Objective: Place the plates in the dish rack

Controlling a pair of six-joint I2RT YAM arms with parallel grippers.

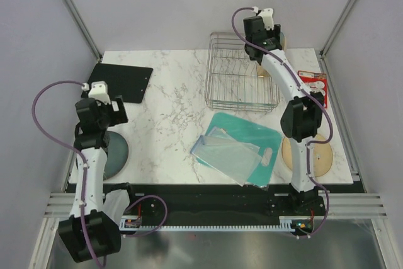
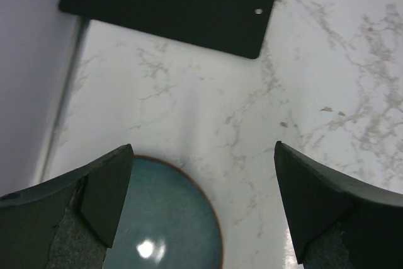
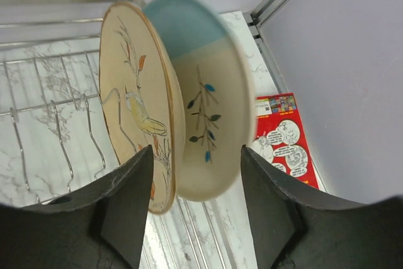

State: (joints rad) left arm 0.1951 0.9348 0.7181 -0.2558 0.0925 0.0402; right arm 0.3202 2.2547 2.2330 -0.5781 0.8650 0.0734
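The dish rack (image 1: pixel 242 74) stands at the back of the table. In the right wrist view a tan plate with a bird and sprigs (image 3: pixel 132 99) and a cream-and-light-blue plate (image 3: pixel 211 105) stand upright side by side among the rack's wires (image 3: pixel 38 118). My right gripper (image 3: pixel 195 171) is open over the rack's far right corner (image 1: pixel 264 37), with the cream plate's lower edge between its fingers and apart from them. A dark grey-blue plate (image 1: pixel 118 154) lies flat at the near left. My left gripper (image 2: pixel 203 149) is open and empty above its far edge (image 2: pixel 170 218). Another tan plate (image 1: pixel 321 155) lies near right, partly hidden by the right arm.
A teal cutting board (image 1: pixel 252 137) with a clear sheet (image 1: pixel 223 150) on it lies at the front centre. A black mat (image 1: pixel 123 81) is at the back left and shows in the left wrist view (image 2: pixel 176 4). A red-and-white card (image 1: pixel 313 85) lies right of the rack.
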